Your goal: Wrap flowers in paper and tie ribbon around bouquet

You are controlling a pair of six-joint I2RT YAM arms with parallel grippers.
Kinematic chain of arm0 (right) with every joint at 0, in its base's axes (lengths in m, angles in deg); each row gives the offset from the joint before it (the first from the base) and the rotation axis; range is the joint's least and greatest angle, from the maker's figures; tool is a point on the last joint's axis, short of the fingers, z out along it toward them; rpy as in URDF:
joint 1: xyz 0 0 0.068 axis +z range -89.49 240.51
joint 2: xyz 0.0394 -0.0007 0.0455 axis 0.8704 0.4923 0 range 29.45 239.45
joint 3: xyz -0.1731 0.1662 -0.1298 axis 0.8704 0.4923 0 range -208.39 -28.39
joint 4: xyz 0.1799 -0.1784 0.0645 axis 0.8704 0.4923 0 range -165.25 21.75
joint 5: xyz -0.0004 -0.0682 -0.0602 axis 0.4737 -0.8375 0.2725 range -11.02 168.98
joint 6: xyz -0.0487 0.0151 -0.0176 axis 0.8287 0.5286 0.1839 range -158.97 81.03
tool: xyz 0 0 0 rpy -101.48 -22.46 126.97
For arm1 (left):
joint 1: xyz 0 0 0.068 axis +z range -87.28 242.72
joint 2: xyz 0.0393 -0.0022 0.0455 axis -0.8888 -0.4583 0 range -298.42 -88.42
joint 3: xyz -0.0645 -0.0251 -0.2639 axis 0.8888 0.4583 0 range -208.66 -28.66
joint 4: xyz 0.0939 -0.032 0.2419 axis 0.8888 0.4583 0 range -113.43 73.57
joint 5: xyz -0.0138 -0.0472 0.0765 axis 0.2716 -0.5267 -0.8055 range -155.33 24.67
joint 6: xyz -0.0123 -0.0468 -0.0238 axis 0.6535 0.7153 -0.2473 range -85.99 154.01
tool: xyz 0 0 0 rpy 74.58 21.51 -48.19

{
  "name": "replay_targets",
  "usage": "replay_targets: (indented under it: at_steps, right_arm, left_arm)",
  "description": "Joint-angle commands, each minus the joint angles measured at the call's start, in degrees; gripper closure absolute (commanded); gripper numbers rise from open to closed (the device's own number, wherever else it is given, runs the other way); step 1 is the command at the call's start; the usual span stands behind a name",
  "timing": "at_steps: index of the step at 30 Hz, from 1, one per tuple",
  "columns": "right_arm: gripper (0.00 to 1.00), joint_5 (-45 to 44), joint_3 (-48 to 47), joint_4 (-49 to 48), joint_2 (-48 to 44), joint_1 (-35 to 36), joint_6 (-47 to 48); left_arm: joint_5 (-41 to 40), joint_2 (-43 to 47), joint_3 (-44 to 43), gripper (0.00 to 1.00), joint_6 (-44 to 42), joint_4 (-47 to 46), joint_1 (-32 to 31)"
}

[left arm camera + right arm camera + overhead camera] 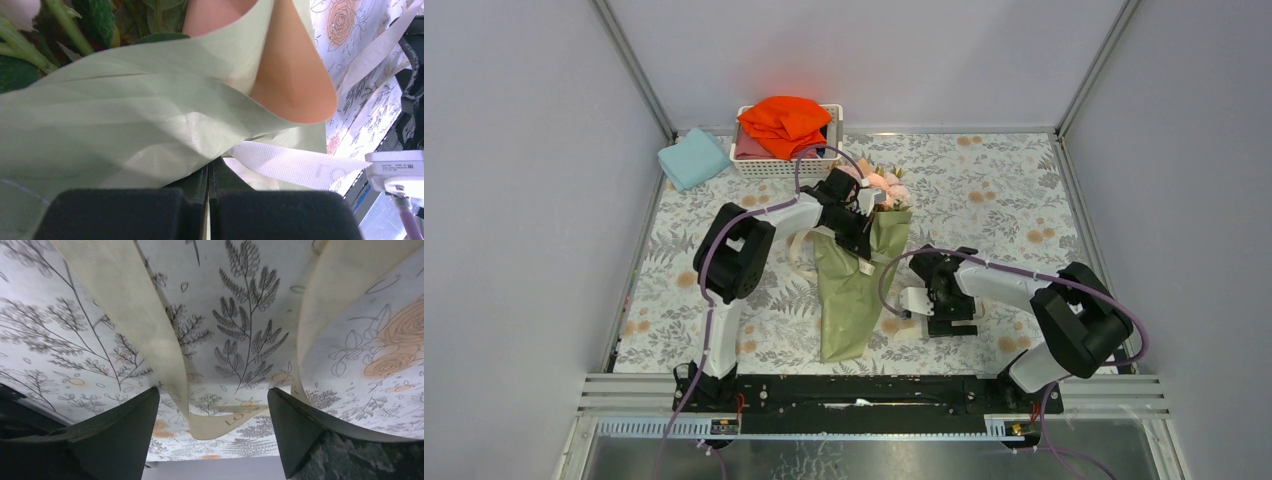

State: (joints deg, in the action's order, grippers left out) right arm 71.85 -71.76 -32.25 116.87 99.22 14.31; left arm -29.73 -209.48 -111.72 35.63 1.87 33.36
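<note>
White slotted plastic basket point(774, 167) at far edge of table: bright orange cloth point(784, 122) heaped on top, pinkish item point(749, 148) under it, can't tell what. Light-blue folded cloth point(692, 158) just beside basket, on its left. Bouquet point(852, 295) = cone of olive-green paper point(125, 115) w/ peach inner face at lip, pale pink blooms point(886, 186) + green stems point(65, 25) at wide end. Lies mid-table on leaf-print tablecloth point(1004, 190), wide end twd basket, narrow end twd arm bases. Left pincer point(209, 186) fingers pressed together, on cone's upper part just below blooms; whether paper is nipped btw them, can't tell. Right pincer point(214, 410) spread wide, right of cone's lower half; loop of cream-beige satin ribbon point(145, 325) lies on cloth btw its fingers, not gripped
</note>
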Motion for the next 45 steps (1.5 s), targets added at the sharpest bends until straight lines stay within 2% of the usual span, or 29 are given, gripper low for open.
replay_targets:
  at_steps: [1, 2, 3, 4, 5, 6, 7, 11, 14, 18, 20, 22, 25, 27, 30, 33, 39, 45]
  right_arm:
    - [0.15, -4.6, 4.5, -5.2, 2.1, -1.2, 4.2]
    - [0.19, -4.2, 4.7, -4.7, 1.9, -1.2, 4.6]
    - [0.36, -3.3, 3.9, -3.6, 1.4, -1.3, 4.6]
    - [0.65, -2.1, 2.5, -2.7, 0.8, -1.2, 4.1]
    - [0.84, -0.8, 0.8, -1.6, -0.2, -1.3, 3.4]
    - [0.95, 1.5, -1.4, 0.2, -1.3, -1.3, 2.6]
    - [1.00, 3.9, -3.7, 3.0, -2.4, -1.2, 2.2]
    - [1.00, 18.5, -17.1, 11.3, -10.4, -1.2, -0.2]
    - [1.00, 33.2, -23.6, 7.0, -20.2, -1.3, -1.0]
    - [1.00, 50.0, -20.9, -16.3, -30.8, -1.2, -9.7]
    - [1.00, 54.5, -18.5, -32.6, -31.4, -1.2, -21.7]
    - [1.00, 57.5, -15.6, -53.4, -30.4, -1.2, -36.8]
    - [1.00, 54.5, -14.6, -81.1, -27.6, -1.2, -60.5]
    - [1.00, 50.7, -17.2, -88.3, -25.6, -1.1, -68.2]
    - [1.00, 47.4, -20.5, -87.9, -23.6, -0.2, -68.9]
    - [1.00, 42.6, -19.0, -82.4, -21.1, -0.1, -66.8]
    - [1.00, 35.4, -3.7, -85.5, -12.9, -0.1, -70.6]
    - [1.00, 34.3, 3.3, -91.0, -4.8, -0.1, -70.9]
  left_arm:
    - [-1.6, 1.2, 1.3, 1.00, -1.0, -0.3, -0.5]
    - [-1.7, 1.3, 1.4, 1.00, -1.0, -0.3, -0.5]
    - [-1.7, 1.4, 1.4, 1.00, -1.0, -0.3, -0.5]
    - [-1.6, 1.4, 1.4, 1.00, -1.1, -0.3, -0.5]
    - [-1.7, 1.5, 1.3, 1.00, -1.2, -0.3, -0.5]
    - [-1.8, 1.6, 1.2, 1.00, -1.2, -0.3, -0.5]
    - [-2.1, 1.5, 1.0, 1.00, -1.2, -0.3, -0.5]
    - [-2.2, 1.3, 0.4, 1.00, -1.2, -0.3, -0.5]
    - [-2.1, 0.7, -0.2, 1.00, -1.2, -0.3, -0.5]
    - [-1.8, -0.1, -1.1, 1.00, -1.2, -0.3, -0.5]
    - [-1.8, -0.1, -1.5, 1.00, -1.2, -0.1, -0.5]
    - [-1.9, 0.0, -1.8, 1.00, -1.2, 0.2, -0.5]
    - [-2.3, 0.0, -2.2, 1.00, -2.4, 0.7, -0.5]
    - [-2.6, 0.0, -2.2, 1.00, -2.6, 0.8, -0.5]
    - [-2.5, -0.4, -2.2, 1.00, -2.6, 0.8, -0.5]
    - [-2.3, -0.6, -2.5, 1.00, -2.4, 0.8, -0.5]
    - [0.1, -0.7, -5.5, 1.00, -2.4, 2.6, -0.3]
    - [1.7, 0.6, -6.5, 1.00, -1.9, 3.1, 0.4]
